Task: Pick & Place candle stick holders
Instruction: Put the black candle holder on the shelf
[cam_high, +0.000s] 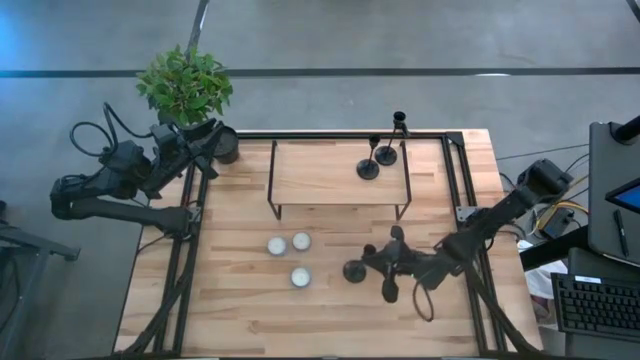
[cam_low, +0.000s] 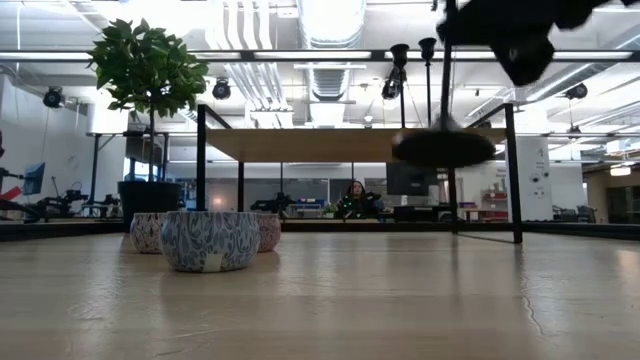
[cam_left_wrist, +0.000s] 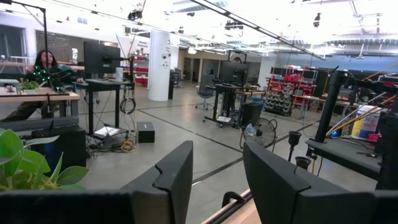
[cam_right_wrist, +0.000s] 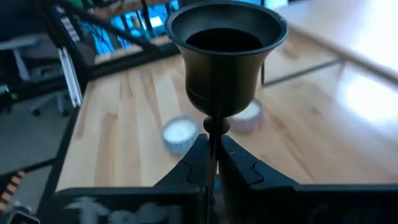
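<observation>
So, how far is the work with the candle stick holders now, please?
Two candle stick holders already stand on the raised wooden shelf, so those look done. The third candle stick holder is in hand: the right gripper has its fingers shut on the thin stem, and the base hangs above the table. Left to do: setting it down, probably beside the others. The left gripper waits near the plant.

**Materials and finishes on your counter**

Your counter is pale planked wood, smooth and faintly sheened. The candle stick holder in your right claw looks like dark metal with a satin gloss. Beside it, the tealight candles show matt white wax in patterned cups. The claw's fingers look like matt black plastic.
</observation>
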